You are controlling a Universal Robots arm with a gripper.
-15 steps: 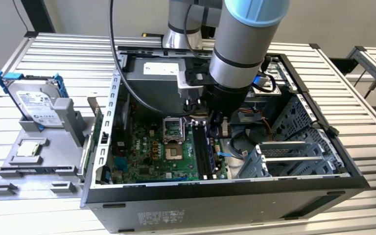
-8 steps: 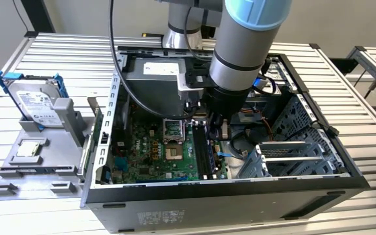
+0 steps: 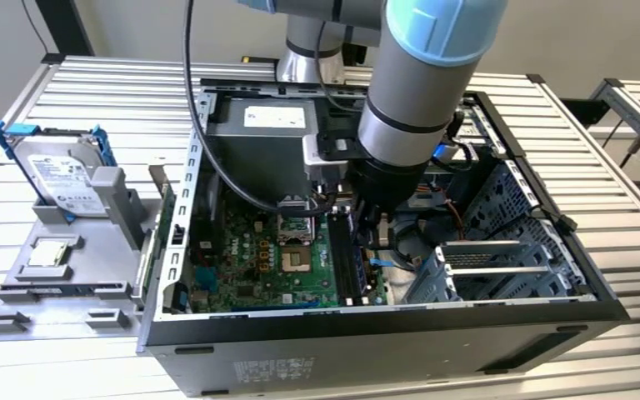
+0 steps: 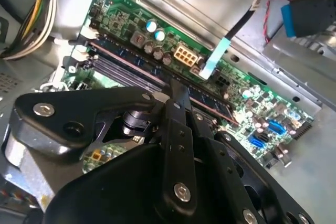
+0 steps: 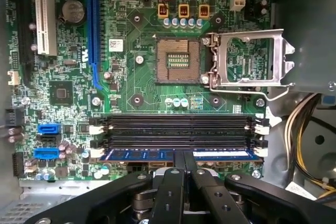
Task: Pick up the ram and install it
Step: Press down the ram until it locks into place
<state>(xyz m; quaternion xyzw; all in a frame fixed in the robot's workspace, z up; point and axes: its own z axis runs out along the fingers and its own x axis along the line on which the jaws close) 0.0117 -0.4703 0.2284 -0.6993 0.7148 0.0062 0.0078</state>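
My fingers [image 5: 177,174] are drawn in narrow, pinched across the middle of the ram [image 5: 152,155], so the board hangs balanced and both ends drop level. The ram lies lengthwise in the memory slot nearest my fingertips, blue edge up; whether it is fully seated I cannot tell. The second wrist view shows the same hold from the side: my gripper [image 4: 177,95] comes down on the thin top edge of the stick [image 4: 210,100], which runs straight along the slot. At each end of the ram sit white latch tabs [image 5: 261,152]; I judge they stand out so the board can go down between them. Just beyond my fingers lie three empty memory slots [image 5: 178,129], parallel and dark. Past those is the open processor socket [image 5: 178,60], with its metal load frame [image 5: 247,59] flipped aside. Further out, the green motherboard [image 5: 131,82] lies flat in the computer case [image 3: 520,321], which rests on its side, presumably so I can press straight down. In the exterior view my arm [image 3: 409,117] reaches into the case. Well apart from my fingers, on the grey parts tray [image 3: 47,312], the hard drive [image 3: 62,177] stands upright and the processor chip [image 3: 51,252] lies flat.
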